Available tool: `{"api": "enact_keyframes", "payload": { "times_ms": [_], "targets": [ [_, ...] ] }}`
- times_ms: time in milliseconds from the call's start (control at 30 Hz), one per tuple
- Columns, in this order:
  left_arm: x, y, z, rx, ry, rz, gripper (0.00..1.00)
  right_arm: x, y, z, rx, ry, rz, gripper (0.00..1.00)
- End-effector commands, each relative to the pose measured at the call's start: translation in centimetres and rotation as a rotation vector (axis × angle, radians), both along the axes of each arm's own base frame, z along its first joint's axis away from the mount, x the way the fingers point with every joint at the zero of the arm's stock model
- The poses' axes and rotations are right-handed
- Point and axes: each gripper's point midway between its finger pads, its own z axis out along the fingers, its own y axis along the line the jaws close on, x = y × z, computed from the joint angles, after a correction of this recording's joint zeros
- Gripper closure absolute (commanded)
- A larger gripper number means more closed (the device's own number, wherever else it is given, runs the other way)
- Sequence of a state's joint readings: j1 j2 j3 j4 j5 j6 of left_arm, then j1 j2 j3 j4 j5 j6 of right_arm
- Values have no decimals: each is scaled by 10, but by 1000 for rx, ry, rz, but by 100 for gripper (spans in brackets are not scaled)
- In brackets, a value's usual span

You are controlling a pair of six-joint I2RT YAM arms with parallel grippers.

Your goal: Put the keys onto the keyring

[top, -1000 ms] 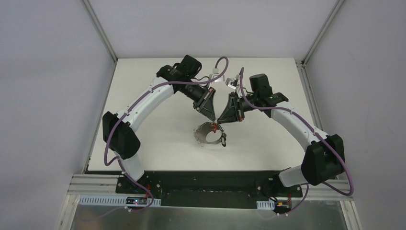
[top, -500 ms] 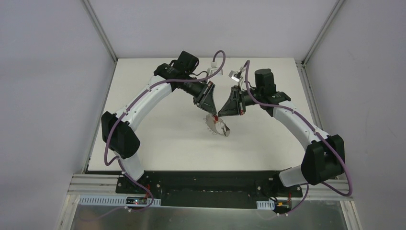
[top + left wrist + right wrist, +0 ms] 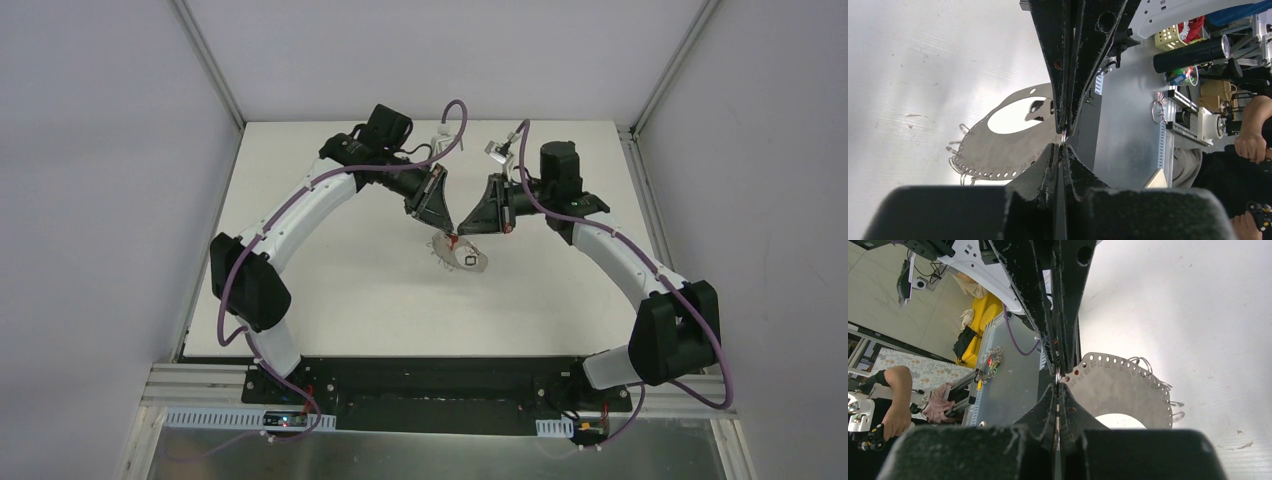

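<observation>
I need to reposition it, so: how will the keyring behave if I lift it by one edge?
Probably light and fairly stiff: the keyring looks like thin sheet metal. Gripped at one edge, its smooth flat face could slip or swivel. The wire loops on its rim may snag.

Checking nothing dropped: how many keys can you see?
None. The red patch is at the far edge of the keyring; the dark patch shows in its central hole. No key shows, though the grippers could hide one.
</observation>
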State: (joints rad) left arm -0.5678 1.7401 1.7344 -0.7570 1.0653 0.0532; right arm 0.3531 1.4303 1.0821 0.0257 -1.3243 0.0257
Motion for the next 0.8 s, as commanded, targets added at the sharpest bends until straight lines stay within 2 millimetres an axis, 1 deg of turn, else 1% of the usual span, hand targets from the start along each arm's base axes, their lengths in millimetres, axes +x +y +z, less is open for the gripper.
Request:
{"api": "enact_keyframes", "payload": {
  "times_ms": [0,200,233,300,400,467,567,667,767],
  "targets": [
    [-6,2,21,-55,-38,-12,100,-1,-2,24,51,-86,0,100],
    [-1,2,22,-25,-48,8,100,-4,-3,22,51,-95,1,100],
    [0,3,21,-13,-46,7,100,-6,-3,23,54,-102,7,99],
    [0,4,20,25,-47,-3,100,-9,-4,25,61,-117,16,89],
    [-5,5,17,65,-40,-44,100,-8,-4,29,65,-134,13,76],
    [-13,2,20,48,-22,-80,100,-7,-4,29,65,-140,12,69],
    [-24,-3,27,0,14,-127,100,-8,-4,31,70,-153,19,61],
    [-28,-5,31,-20,39,-140,100,-13,-5,32,77,-156,37,58],
    [-29,-7,33,-32,51,-144,100,-14,-5,32,80,-160,43,59]
  ]
}}
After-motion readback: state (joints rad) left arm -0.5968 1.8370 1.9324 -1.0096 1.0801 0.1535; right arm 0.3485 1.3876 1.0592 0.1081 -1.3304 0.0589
